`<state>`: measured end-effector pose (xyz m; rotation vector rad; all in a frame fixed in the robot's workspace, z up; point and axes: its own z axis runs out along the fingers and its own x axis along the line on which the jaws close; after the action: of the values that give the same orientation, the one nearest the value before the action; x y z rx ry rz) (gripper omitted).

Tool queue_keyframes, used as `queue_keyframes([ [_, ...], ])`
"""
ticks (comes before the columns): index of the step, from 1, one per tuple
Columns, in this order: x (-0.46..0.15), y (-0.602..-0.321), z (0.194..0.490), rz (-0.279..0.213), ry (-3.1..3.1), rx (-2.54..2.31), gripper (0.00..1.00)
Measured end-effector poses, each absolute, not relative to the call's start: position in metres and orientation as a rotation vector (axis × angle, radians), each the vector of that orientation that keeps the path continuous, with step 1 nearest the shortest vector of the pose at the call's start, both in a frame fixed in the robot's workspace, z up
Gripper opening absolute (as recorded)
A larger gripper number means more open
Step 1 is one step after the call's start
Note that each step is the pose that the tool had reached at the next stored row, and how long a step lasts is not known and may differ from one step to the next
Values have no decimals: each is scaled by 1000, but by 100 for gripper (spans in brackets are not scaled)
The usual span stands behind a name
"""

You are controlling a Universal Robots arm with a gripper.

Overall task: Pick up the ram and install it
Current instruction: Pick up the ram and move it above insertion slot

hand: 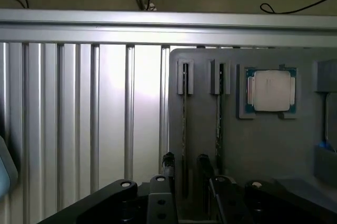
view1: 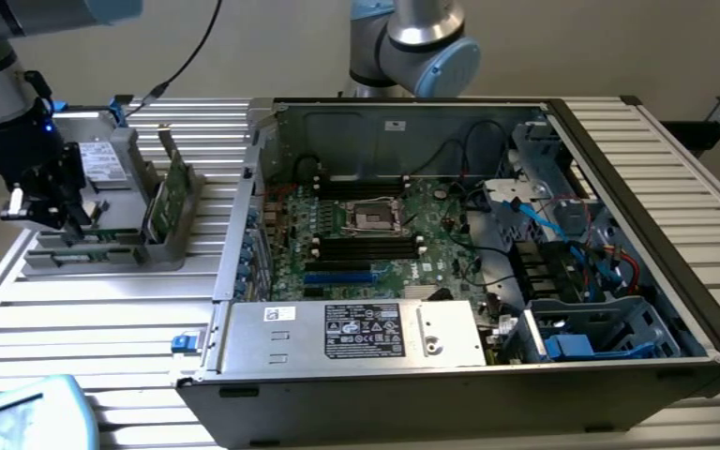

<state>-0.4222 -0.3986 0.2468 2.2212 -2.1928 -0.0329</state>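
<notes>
Two rams stand on edge in the slots of a grey holder (hand: 274,150). In the wrist view they show edge-on as thin dark lines, one ram (hand: 184,129) beside a second ram (hand: 218,129). My gripper (hand: 186,167) is open, with one black fingertip (hand: 168,162) on each side of the first ram's near end. How far above the stick the tips hang I cannot tell. In the exterior view the gripper (view1: 53,216) is over the holder's left part, and a green circuit board stands upright in the holder's right part.
A square silver processor chip (hand: 269,91) lies in a pocket of the holder. The open computer case (view1: 610,366) with the motherboard (view1: 373,234) fills the exterior view's centre and right. A second robot arm (view1: 416,42) rises behind the case. The slatted metal table (hand: 79,119) ends at a rail (hand: 158,27).
</notes>
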Motion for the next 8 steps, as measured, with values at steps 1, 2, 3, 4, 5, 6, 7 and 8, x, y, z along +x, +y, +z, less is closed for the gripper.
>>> queue_keyframes([
  [1, -422, -399, 245, -33, -2193, 2221, 31],
  [2, -422, -399, 243, -33, -2193, 2221, 31],
  [3, -422, -399, 241, -33, -2193, 2221, 31],
  [4, -422, -399, 239, -33, -2193, 2221, 31],
  [5, -422, -399, 238, -33, -2193, 2221, 31],
  [6, -422, -399, 236, -33, -2193, 2221, 31],
  [7, -422, -399, 234, -33, -2193, 2221, 31],
  [8, -422, -399, 232, -33, -2193, 2221, 31],
])
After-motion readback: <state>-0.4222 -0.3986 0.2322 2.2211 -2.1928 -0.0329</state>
